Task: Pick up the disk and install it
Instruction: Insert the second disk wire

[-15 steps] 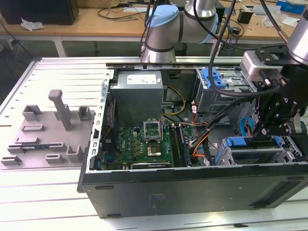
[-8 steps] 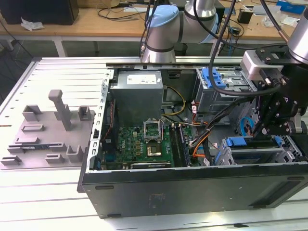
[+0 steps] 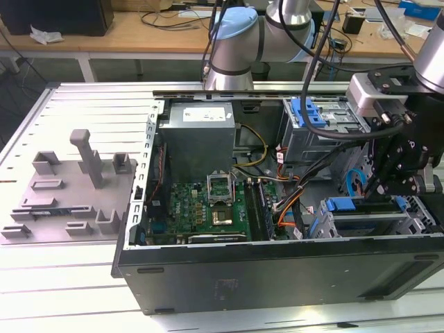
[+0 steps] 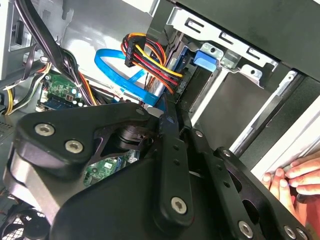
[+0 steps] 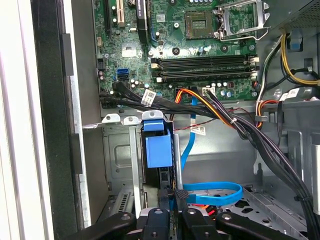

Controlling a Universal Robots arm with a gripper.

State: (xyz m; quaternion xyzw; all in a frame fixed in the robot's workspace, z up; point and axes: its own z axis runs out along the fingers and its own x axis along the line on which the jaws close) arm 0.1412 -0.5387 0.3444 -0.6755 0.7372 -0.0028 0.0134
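The end effector, at the exterior view's right, hangs directly above the disk (long axis horizontal in frame); its grip state I cannot tell.

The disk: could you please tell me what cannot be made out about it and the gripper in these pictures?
- Disk, first wrist view: I can make out its blue carrier end; the drive bay walls hide any silver face or label.
- Gripper, second wrist view: its own black linkage hides how it meets the disk.
- Hand, second wrist view: cut off by the picture's edge.
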